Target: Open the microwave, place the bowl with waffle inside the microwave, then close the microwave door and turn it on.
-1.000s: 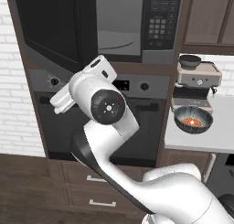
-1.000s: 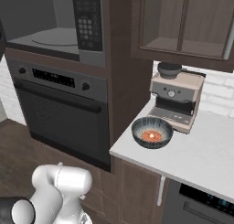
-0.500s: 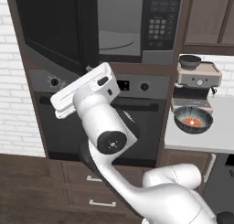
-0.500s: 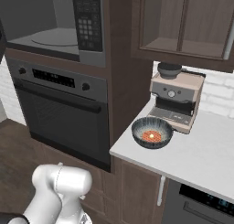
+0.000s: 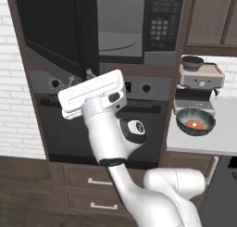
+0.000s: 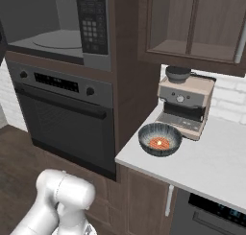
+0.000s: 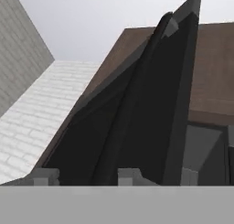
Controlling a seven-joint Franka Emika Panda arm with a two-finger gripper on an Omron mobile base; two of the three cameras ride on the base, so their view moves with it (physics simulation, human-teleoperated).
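My fingers [image 7: 45, 176] stood a bit apart, pinching nothing, under the open door [image 7: 137, 113]. The bowl [image 5: 196, 121] sat at right.

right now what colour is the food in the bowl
Orange-red, in the dark bowl with fine blue-grey stripes; clearest in the right base view.

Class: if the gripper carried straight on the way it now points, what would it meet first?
Most likely the open microwave door: in the hand view its dark edge rises straight ahead of the fingers. How near it is cannot be judged.
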